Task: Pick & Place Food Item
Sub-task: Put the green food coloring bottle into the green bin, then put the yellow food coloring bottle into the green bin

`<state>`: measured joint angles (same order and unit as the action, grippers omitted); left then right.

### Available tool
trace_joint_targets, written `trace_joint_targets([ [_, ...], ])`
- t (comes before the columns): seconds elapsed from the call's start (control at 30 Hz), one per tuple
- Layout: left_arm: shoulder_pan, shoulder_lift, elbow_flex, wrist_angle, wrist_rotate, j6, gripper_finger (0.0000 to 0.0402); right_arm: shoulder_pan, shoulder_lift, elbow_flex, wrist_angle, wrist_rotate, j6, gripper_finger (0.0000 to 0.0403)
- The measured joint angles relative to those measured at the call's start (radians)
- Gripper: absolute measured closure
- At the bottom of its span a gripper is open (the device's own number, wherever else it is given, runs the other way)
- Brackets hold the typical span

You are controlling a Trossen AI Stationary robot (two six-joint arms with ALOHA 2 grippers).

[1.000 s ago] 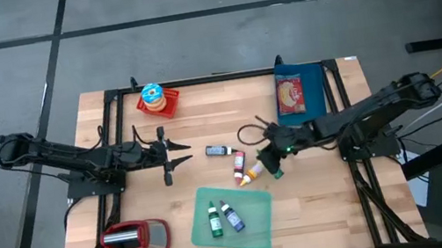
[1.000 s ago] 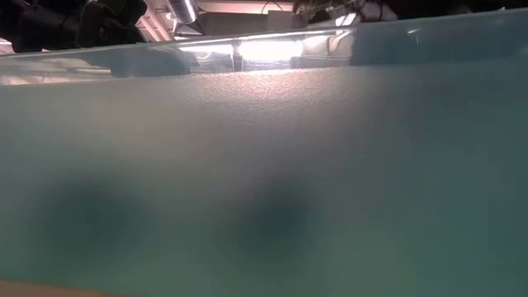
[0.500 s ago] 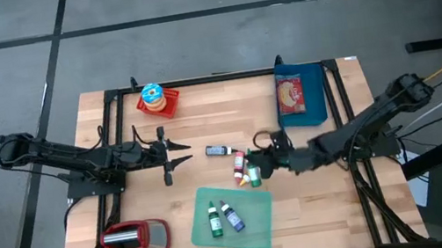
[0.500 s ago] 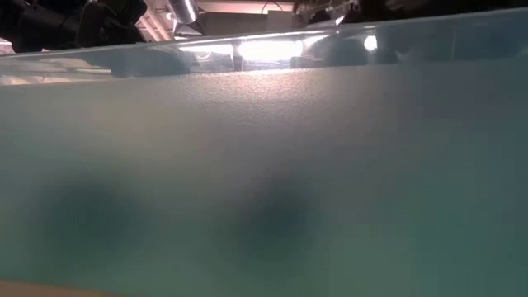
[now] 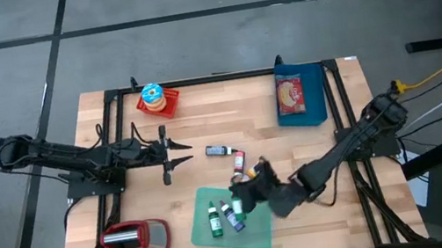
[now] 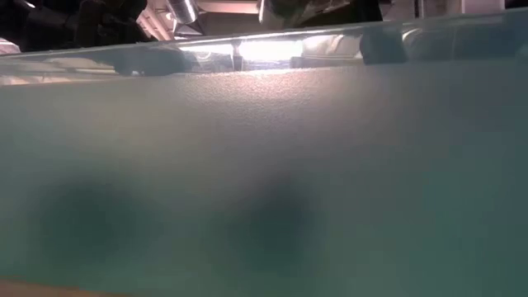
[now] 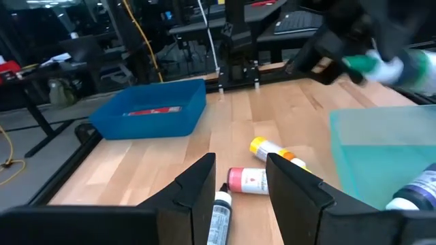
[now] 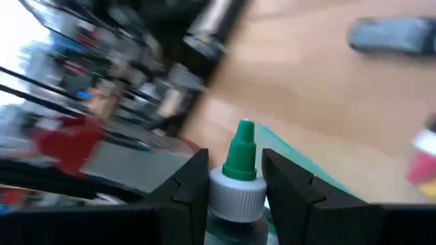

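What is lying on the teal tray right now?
On the teal tray lie a green-labelled bottle and a blue-labelled bottle. The right gripper holds a green-capped bottle above the tray's edge; whatever lies beneath it is covered.

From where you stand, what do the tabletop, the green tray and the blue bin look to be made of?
The tabletop looks like light wood, matt, with visible plank strips and grain. The green tray seems translucent frosted plastic: the low view sees only blurred shapes through its wall. The blue bin looks like opaque moulded plastic with a slight sheen, though I can't be sure.
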<state>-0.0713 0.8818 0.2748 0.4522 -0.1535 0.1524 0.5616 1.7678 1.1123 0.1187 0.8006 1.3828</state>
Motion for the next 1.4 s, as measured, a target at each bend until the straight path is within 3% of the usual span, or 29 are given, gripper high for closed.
trace_joint_targets([
  [0.2,0.011,0.0,0.0,0.001,0.043,0.012,0.0276,0.03,0.1,0.178,-0.393,-0.047,0.235,0.0289],
  [0.43,0.011,0.0,0.0,0.003,0.051,0.034,0.0276,0.09,0.153,0.186,-0.479,-0.096,0.456,0.0289],
  [0.67,0.011,0.0,0.0,0.015,0.051,0.037,0.0276,0.11,0.168,0.186,-0.609,-0.181,0.568,0.0289],
  [0.77,0.017,0.0,0.0,0.015,0.052,0.036,0.0276,0.109,0.168,0.186,-0.621,-0.232,0.543,0.0284],
  [0.97,0.04,0.0,0.0,0.004,0.069,0.028,0.0276,0.107,0.167,0.186,-0.616,-0.241,0.544,0.0154],
  [1.07,0.05,0.0,0.0,-0.01,0.077,0.026,0.0276,0.107,0.165,0.186,-0.613,-0.205,0.543,0.0113],
  [1.23,0.057,0.0,0.0,-0.015,0.077,0.026,0.0276,0.107,0.111,0.186,-0.587,-0.036,0.44,0.0107],
  [1.4,0.057,0.0,0.0,-0.015,0.077,0.026,0.0276,0.087,0.023,0.187,-0.555,0.082,0.06,0.0133],
])
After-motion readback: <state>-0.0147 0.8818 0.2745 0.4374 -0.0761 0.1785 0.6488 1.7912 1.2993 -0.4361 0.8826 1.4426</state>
